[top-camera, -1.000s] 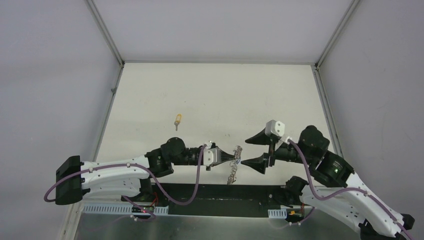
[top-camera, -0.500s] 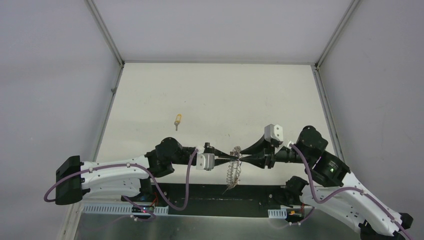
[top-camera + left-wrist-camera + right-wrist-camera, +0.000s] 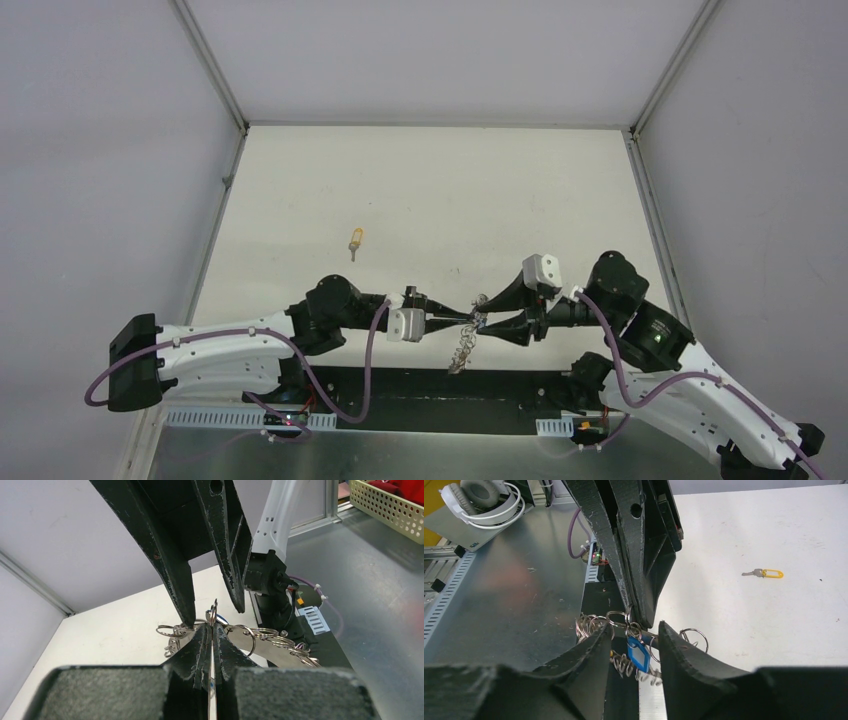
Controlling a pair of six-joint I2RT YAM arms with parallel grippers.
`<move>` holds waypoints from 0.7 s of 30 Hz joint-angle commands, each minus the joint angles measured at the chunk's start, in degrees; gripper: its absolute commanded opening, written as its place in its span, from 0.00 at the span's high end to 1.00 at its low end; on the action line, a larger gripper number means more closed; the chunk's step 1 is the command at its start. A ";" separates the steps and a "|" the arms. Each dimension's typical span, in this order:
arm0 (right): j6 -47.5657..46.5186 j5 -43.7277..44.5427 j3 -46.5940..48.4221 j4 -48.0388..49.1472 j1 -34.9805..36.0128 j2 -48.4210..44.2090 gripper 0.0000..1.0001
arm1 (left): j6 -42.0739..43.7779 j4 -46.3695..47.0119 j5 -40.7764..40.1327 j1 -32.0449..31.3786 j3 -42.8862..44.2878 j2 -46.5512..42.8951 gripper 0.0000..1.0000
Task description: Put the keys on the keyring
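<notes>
The left gripper [image 3: 212, 632] pinches the keyring [image 3: 462, 347], and its coils hang down between the two grippers. The right gripper [image 3: 634, 632] has its fingers apart around a blue key [image 3: 638, 655] (right at the rings). A yellow key [image 3: 355, 240] lies far off, nearer the left gripper.

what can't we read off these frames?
- Top external: keyring links too small; left gripper and right gripper cover its top.
- Right wrist: whether the blue tag is threaded on; coils overlap it.
- Left wrist: blue tag mostly hidden behind the left gripper's fingers.
</notes>
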 commanded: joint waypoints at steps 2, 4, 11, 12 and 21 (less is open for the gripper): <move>-0.72 -1.37 -0.16 2.94 0.06 0.50 0.68 | 0.66 3.62 0.16 -0.53 1.55 -1.76 1.00; -0.70 -0.88 -0.23 3.57 0.05 0.59 0.76 | 0.39 3.62 0.37 -0.49 1.68 -1.53 1.00; -0.70 -1.92 -0.39 4.86 -0.05 1.91 1.00 | -0.16 3.96 0.76 -0.51 1.87 -0.73 1.00; -0.69 -2.07 -0.37 4.82 -0.04 2.10 1.00 | -0.23 4.04 0.77 -0.54 1.87 -0.72 1.00; -1.97 -0.68 0.36 2.67 0.00 1.15 1.00 | 1.26 -1.49 -0.54 -0.52 2.46 -2.99 1.00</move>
